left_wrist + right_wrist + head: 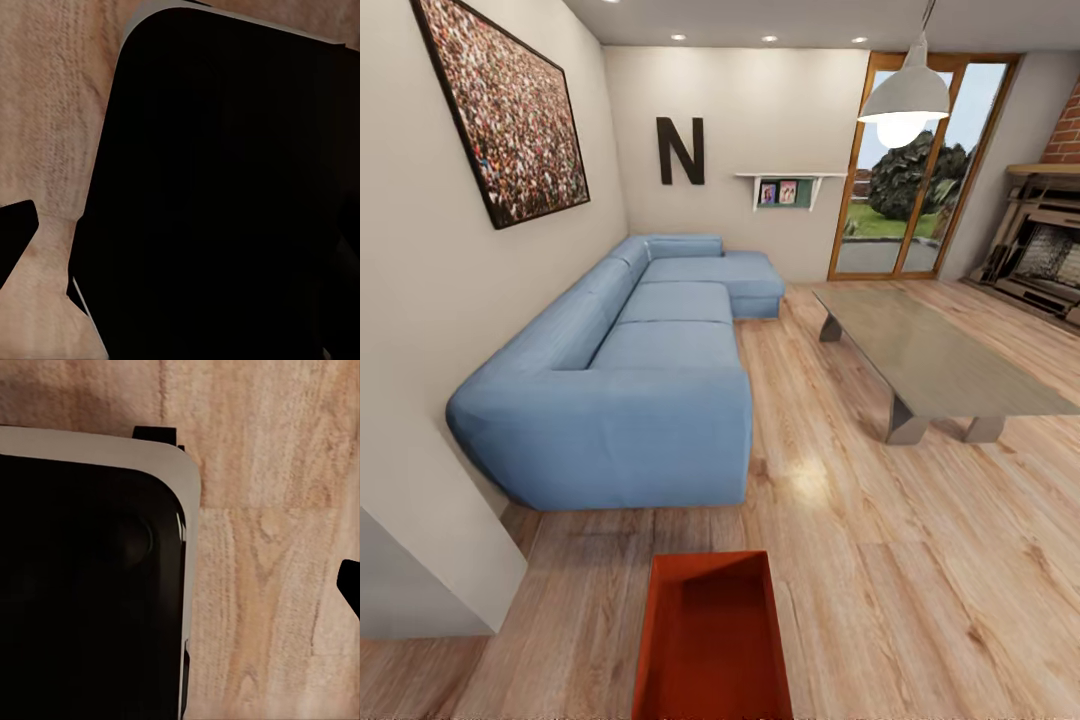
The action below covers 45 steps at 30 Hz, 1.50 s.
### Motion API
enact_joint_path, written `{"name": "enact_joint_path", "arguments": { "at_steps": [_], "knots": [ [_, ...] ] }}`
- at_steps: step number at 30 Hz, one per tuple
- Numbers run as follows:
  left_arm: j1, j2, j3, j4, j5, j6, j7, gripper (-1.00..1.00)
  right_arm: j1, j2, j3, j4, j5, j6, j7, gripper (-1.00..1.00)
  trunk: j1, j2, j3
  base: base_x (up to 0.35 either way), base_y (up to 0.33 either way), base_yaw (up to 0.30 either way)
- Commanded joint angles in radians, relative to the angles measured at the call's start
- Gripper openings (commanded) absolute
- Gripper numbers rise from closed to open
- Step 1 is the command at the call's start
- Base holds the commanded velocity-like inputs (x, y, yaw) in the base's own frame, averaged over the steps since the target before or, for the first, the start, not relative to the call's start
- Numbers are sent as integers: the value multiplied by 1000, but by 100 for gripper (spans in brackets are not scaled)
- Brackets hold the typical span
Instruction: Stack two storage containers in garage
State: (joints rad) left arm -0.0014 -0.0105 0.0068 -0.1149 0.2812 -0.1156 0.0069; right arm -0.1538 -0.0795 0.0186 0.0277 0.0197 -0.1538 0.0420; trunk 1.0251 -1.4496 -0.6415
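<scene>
One orange-red storage container [712,640] is seen at six o'clock on the living-room wood floor [920,560], the fetching step judged barely begun, an approach required next; the hands' state cannot be told.

I see an orange-red storage container [712,640] at six o'clock on the light wood-plank floor [920,560], a light-blue sofa [630,370] at nine, a grey table [935,360] at three, beige walls [420,260].
</scene>
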Motion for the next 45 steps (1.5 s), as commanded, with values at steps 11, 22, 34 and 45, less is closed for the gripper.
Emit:
{"name": "enact_joint_path", "arguments": {
  "at_steps": [11, 22, 34, 45],
  "knots": [
    [0, 0, 0, 0, 4, -3, 1, 100, -1, 0, 1, 3, 3, -5, 2, 100, 0, 0, -18, 0, -3, 0],
    [0, 0, 0, 0, 4, -3, 1, 100, -1, 0, 2, 3, 3, -6, 2, 100, 0, 0, -36, 0, 0, 0],
    [0, 0, 0, 0, 4, -3, 1, 100, -1, 0, 7, 2, 10, -2, 2, 100, 0, 0, -39, 0, 0, 39],
    [0, 0, 1, 0, 4, -3, 1, 100, -1, -1, 8, 1, 26, -2, 1, 100, 0, 0, -39, 0, 0, 52]
  ]
}}
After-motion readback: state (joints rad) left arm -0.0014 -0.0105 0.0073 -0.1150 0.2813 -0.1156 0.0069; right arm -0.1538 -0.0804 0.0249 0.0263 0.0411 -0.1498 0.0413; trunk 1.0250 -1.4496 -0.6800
